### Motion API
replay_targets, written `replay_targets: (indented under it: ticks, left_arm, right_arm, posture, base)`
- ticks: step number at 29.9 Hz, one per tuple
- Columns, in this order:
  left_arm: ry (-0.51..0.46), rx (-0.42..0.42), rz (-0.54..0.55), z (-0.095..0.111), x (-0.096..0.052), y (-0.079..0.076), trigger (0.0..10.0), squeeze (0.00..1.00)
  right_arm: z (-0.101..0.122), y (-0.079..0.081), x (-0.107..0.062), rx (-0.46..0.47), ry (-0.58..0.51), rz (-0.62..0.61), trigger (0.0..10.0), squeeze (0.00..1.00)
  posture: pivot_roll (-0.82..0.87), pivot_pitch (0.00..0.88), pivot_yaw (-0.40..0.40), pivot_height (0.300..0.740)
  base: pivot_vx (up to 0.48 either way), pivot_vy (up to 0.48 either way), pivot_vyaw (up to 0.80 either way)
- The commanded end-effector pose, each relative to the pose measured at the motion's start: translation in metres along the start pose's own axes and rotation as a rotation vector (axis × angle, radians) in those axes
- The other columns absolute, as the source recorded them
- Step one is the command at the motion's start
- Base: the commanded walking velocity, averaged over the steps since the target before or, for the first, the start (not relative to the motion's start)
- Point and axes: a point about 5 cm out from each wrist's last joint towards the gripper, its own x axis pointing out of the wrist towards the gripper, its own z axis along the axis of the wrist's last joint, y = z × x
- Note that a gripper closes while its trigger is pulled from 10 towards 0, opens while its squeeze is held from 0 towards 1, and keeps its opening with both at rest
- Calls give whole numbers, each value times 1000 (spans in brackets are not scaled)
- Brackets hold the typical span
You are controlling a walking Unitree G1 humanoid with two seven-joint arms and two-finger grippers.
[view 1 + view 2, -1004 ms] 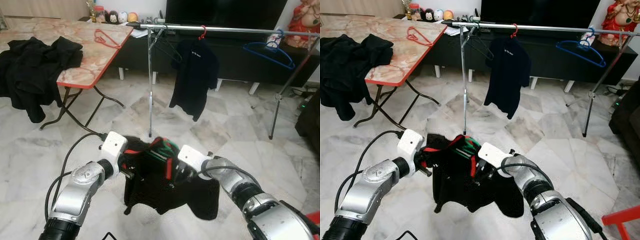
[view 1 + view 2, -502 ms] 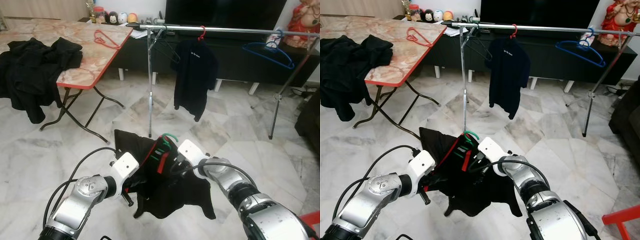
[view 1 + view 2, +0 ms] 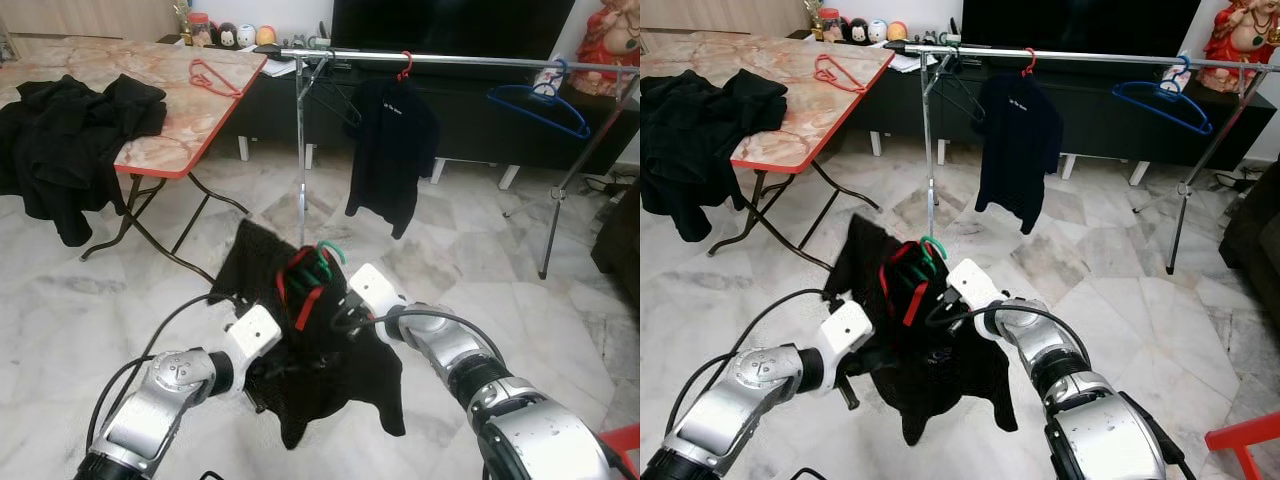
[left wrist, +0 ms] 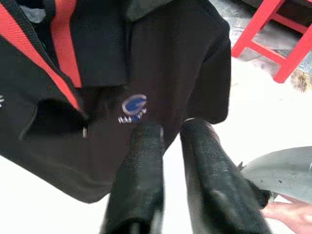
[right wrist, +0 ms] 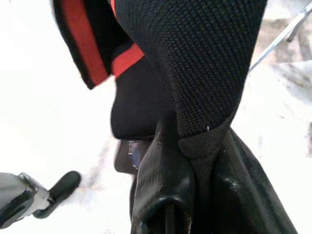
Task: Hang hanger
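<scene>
A black shirt point(image 3: 330, 370) with red trim hangs from a green hanger whose hook point(image 3: 334, 250) sticks up above the collar. My right gripper point(image 3: 342, 318) is shut on the shirt's fabric just under the collar and holds it up over the floor; the right wrist view has black cloth pinched between the fingers point(image 5: 161, 170). My left gripper point(image 3: 262, 380) sits low beside the shirt's left side. Its fingers point(image 4: 141, 161) stand a narrow gap apart with nothing between them. The metal clothes rail point(image 3: 480, 62) runs across the far side, beyond the shirt.
On the rail hang a black shirt on a red hanger point(image 3: 392, 150), a blue hanger point(image 3: 540, 105) and a black hanger point(image 3: 335, 95). The rack's pole point(image 3: 300, 170) stands straight ahead. A red-edged table point(image 3: 170, 130) with black clothes point(image 3: 70, 130) is at left.
The right gripper has raised the shirt and hanger, so the shirt now hangs higher. The left gripper has let go of the shirt and dropped lower.
</scene>
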Motion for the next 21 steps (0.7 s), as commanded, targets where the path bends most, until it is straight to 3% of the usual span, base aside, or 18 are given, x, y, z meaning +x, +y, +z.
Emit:
replay_targets:
  ticks: [1,8,12,14,17,21]
  left_arm:
    - [-19,19,-2,6,-3,1,10000,1000]
    - [-58,48,75,13,-13,14,10000,1000]
    - [-124,38,167,20,-29,30,10000,1000]
    - [-135,35,174,21,-33,32,10000,1000]
    - [-200,-7,193,28,-52,43,10000,1000]
    - [-248,-23,175,35,-60,45,10000,1000]
  right_arm:
    - [14,-5,0,-6,-59,-23,0,0]
    - [13,-5,-3,-68,-63,6,0,0]
    - [4,-11,-10,-197,-35,30,0,0]
    - [2,-12,-12,-218,-40,40,0,0]
    - [-8,-11,-19,-313,-38,126,0,0]
    - [-17,-10,-24,-377,-11,181,0,0]
  posture:
    - [81,0,-57,740]
    - [82,0,-54,740]
    - [82,0,-60,740]
    - [82,0,-60,740]
    - [85,0,-63,740]
    - [89,0,-62,740]
  base:
    - [0,0,0]
    - [0,0,0]
    - [0,0,0]
    - [0,0,0]
    - [0,0,0]
    - [0,0,0]
